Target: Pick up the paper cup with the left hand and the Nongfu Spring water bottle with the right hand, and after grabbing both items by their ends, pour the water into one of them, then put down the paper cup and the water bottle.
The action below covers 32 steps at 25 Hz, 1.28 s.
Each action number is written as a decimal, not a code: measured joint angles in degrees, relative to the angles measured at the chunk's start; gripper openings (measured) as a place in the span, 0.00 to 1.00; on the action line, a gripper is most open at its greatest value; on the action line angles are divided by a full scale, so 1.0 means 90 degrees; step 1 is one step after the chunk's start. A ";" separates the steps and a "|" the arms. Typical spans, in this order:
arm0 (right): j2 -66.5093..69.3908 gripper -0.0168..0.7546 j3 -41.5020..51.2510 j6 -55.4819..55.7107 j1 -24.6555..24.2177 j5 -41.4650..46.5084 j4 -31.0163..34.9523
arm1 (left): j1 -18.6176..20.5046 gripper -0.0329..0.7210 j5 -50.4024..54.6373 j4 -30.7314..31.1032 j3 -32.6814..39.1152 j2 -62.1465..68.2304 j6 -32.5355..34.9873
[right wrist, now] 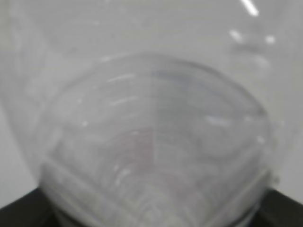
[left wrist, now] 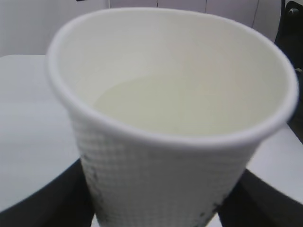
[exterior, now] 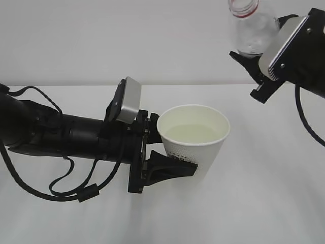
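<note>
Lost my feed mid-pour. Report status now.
Left gripper shut on paper cup, water inside. Right gripper holds bottle high, neck up, no stream. Nothing between them.

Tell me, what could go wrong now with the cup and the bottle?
The paper cup holds water and is gripped low on its side by the left pincer; a hard squeeze or jerk might spill it. The Nongfu Spring water bottle hangs high in the right pincer with its mouth open, so leftover drops could fall on the table.
</note>
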 joint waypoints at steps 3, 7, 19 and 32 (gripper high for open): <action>0.0000 0.67 0.0000 0.0437 0.0000 0.0000 0.0000 | 0.0000 0.73 0.0000 0.0000 0.0000 0.0000 0.0000; 0.0000 0.67 0.0000 0.1051 0.0000 0.0000 0.0000 | 0.0000 0.73 0.0000 0.0000 0.0000 0.0000 0.0000; 0.0000 0.67 0.0000 0.1959 0.0000 0.0000 0.0000 | 0.0000 0.73 0.0000 0.0000 0.0000 0.0000 0.0000; 0.0000 0.67 0.0000 0.1985 0.0000 0.0000 0.0000 | 0.0000 0.73 0.0000 0.0000 0.0000 0.0000 0.0000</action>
